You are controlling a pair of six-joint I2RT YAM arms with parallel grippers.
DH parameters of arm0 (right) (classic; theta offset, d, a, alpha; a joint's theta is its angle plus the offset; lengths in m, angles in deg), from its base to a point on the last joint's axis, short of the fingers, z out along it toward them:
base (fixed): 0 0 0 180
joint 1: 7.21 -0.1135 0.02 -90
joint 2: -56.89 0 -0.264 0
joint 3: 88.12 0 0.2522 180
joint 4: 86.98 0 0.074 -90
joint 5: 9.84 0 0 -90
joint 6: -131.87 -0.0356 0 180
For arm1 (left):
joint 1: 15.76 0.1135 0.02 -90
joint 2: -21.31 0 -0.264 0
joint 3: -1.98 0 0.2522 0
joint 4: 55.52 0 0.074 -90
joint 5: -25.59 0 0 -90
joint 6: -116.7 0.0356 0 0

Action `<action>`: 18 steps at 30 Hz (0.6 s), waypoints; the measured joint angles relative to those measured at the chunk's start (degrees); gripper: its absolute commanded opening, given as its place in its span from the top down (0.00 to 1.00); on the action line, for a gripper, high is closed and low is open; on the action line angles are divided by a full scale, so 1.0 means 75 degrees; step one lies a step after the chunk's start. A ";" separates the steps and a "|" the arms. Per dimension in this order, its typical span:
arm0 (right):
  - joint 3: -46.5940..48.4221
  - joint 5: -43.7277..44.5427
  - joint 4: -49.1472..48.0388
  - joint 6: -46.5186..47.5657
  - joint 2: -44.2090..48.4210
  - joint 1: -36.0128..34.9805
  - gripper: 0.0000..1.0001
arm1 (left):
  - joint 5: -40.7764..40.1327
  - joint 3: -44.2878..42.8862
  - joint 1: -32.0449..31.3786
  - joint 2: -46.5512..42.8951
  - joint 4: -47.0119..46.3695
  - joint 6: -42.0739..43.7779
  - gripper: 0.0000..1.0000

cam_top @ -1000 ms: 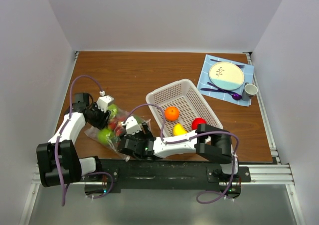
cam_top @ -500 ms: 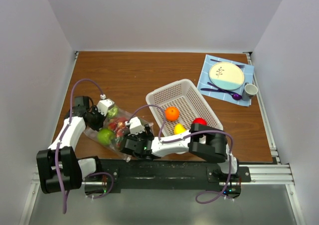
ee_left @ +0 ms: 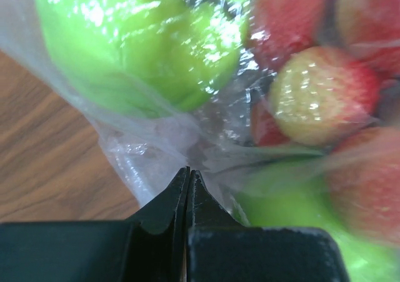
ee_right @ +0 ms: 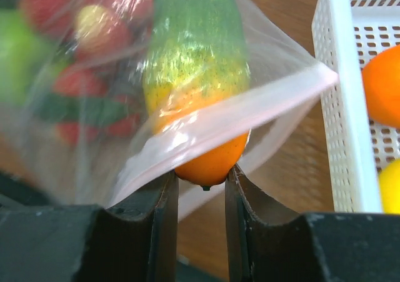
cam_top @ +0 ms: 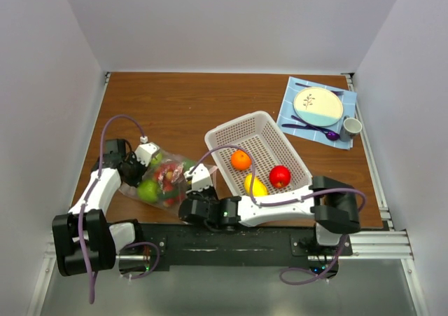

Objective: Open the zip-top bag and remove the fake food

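Over the last second we see the right arm swing its elbow out toward the lower right of the overhead view. The red apple (cam_top: 280, 176) in the white basket (cam_top: 234, 122), half covered by that arm before, now shows whole beside the orange (cam_top: 241, 160) and a yellow piece (cam_top: 255, 185). The right gripper (cam_top: 196, 186) has crept slightly toward the basket. It keeps its place at the right-hand end of the zip-top bag (cam_top: 171, 179), which lies on the table in the lower left of that view, just left of the basket. The left gripper (cam_top: 138, 169) has slid a little lower and stays at the bag's opposite end.

In the right wrist view an orange-tipped fruit (ee_right: 200, 75) pokes out past the pink zip strip (ee_right: 262, 100), and the two fingers (ee_right: 164, 213) press on either side of its tip. In the left wrist view the fingers (ee_left: 164, 210) are together, pinching a fold of clear film just below a green apple (ee_left: 144, 38).

We judge that the mouth is open and another piece is being drawn out toward the basket while the left arm anchors the bag. Most of the fake food (cam_top: 148, 190) is inside the bag, so the task is only partway done. The glossy tip may slip from so narrow a hold.
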 measured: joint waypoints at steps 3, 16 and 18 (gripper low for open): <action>-0.0146 0.0035 0.0597 -0.0391 0.0714 -0.0431 0.95 | -0.0152 0.0017 0.0102 0.0047 -0.0146 0.0009 1.00; -0.1562 0.0472 0.4348 -0.3267 0.4526 -0.0726 0.86 | -0.0224 -0.0017 0.0449 0.0280 -0.0309 0.0012 1.00; -0.1559 0.0708 0.4785 -0.3625 0.4794 -0.0723 0.54 | -0.0216 -0.0017 0.0449 0.0227 -0.0262 0.0012 1.00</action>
